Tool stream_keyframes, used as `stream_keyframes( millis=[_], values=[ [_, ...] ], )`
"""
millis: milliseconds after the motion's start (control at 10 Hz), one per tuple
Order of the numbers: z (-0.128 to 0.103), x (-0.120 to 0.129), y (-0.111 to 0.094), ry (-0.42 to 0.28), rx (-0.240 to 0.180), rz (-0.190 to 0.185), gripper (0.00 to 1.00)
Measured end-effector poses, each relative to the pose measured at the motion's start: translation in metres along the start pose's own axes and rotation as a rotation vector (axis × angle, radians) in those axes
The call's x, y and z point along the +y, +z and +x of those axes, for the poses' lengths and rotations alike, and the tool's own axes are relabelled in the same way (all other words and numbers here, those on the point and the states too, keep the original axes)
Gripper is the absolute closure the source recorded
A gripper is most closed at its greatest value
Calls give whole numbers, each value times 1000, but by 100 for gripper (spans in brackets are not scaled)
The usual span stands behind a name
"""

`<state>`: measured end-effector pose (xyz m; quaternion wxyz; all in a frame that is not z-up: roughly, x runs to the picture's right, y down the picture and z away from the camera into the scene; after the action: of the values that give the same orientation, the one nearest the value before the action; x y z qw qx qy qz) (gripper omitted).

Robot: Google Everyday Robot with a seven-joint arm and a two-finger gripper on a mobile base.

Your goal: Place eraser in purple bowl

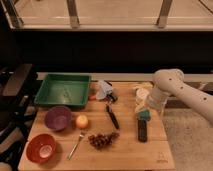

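A: So, where is the gripper (144,111) sitting at this moment?

B: It is hanging low over the right part of the wooden table (125,157), at the end of the pale arm (172,86) that is reaching in from the right. It is hovering just past the far end of the eraser (142,130).

A: Is it pinching anything?

B: I cannot tell whether it is spread or pressed together. I also cannot tell whether it is touching the eraser.

A: And how is the eraser lying?

B: It is lying flat on the table with its long side pointing away from the camera. It is lying right of the black-handled utensil (112,117) and well apart from the purple bowl (58,118).

A: Where is that bowl standing?

B: It is sitting upright on the left side of the table, just in front of the green tray (63,90). A small orange fruit (82,121) is resting just beside it on its right. The red bowl (41,148) is sitting nearer the camera.

A: What is lying between bowl and eraser?

B: A bunch of dark grapes (102,140) and a fork (76,145) are lying there, near the front edge.
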<state>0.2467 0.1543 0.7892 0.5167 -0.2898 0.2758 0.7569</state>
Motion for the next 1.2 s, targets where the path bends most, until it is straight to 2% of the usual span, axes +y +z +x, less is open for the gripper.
stream_keyframes(
  millis=[300, 800, 1200],
  values=[
    [3, -2, 35, 9, 55, 46, 20],
    [14, -8, 73, 49, 148, 93, 21],
    [21, -11, 86, 70, 175, 117, 57]
  ],
)
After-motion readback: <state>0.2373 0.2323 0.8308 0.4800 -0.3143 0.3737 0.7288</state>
